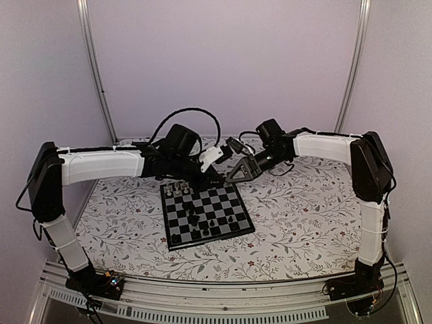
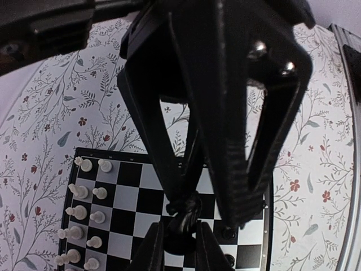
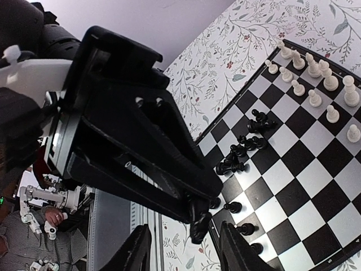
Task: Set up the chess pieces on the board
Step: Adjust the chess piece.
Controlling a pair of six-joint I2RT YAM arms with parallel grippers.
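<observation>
L gripper [image 2: 180, 237] pinches a small black chess piece [image 3: 198, 227] at its tips, up in the air over the far edge of the board [image 1: 211, 240]. R gripper [image 3: 185, 237] meets it from the right, fingers spread either side of that piece; contact can't be told. On the board: white pieces [image 1: 177, 191] stand in two rows along the far side. Other black pieces [image 1: 196, 217] are in a loose cluster mid-board, w/ a few upright toward the near edge. Floral tabletop [image 1: 304, 202] lies under the board.

chess pieces [image 1: 177, 190] on board [image 1: 226, 202] — on table [image 1: 304, 202]
</observation>
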